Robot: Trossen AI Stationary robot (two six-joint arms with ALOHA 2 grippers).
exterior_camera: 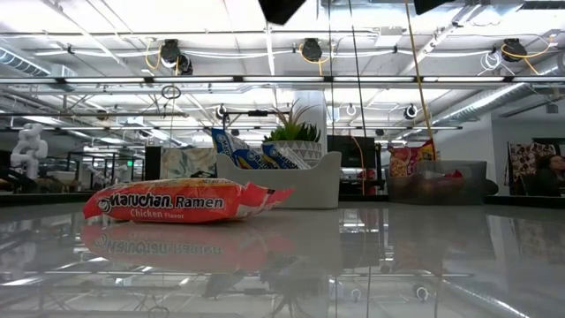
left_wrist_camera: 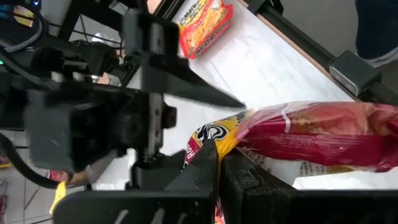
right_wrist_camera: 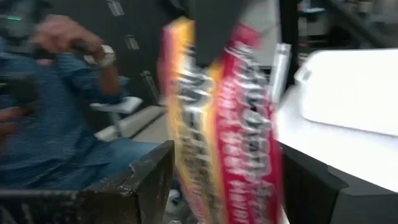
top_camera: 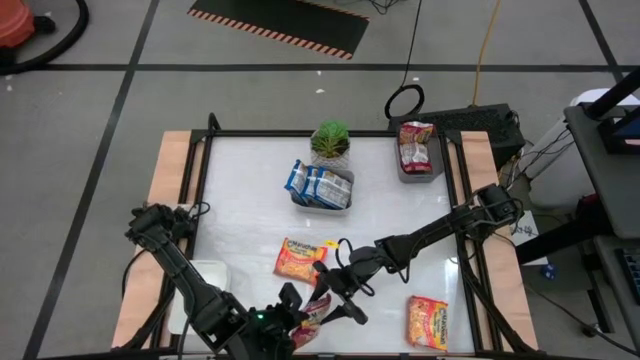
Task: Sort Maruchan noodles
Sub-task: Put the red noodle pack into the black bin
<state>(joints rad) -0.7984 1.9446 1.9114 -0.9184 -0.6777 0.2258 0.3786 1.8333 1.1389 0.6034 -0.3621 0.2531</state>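
So here's my view from the remote station. Both arms meet at the near edge of the bench (top_camera: 250, 200). My left end effector (top_camera: 305, 322) is clamped shut on a pink-red and yellow ramen packet (top_camera: 318, 308), pinching it at one end; the left wrist cam shows the yellow corner with a round logo right at the fingers (left_wrist_camera: 205, 171), and the red body (left_wrist_camera: 323, 134) sticking out past them. My right end effector (top_camera: 335, 295) has its fingers spread wide on either side of that same packet. On the right wrist cam the packet (right_wrist_camera: 217, 124) hangs upright between the two dark fingers (right_wrist_camera: 149, 180); the lettering is too smeared to read.

Rest of the noodles: an orange packet (top_camera: 300, 258) lies flat mid-bench, and on the low cam it (exterior_camera: 185, 201) reads "Maruchan Ramen, Chicken Flavor". Another orange one (top_camera: 427, 320) sits near the front right corner. Blue-white packets (top_camera: 318, 183) stand in a grey tray (top_camera: 322, 203) just in front of a small potted plant (top_camera: 331, 140), and a red packet (top_camera: 415, 145) is in the grey tray (top_camera: 418, 177) at the back right. A white tray (top_camera: 205, 275) sits front left.

A person in a blue sleeve (right_wrist_camera: 43, 106) is beyond the bench.
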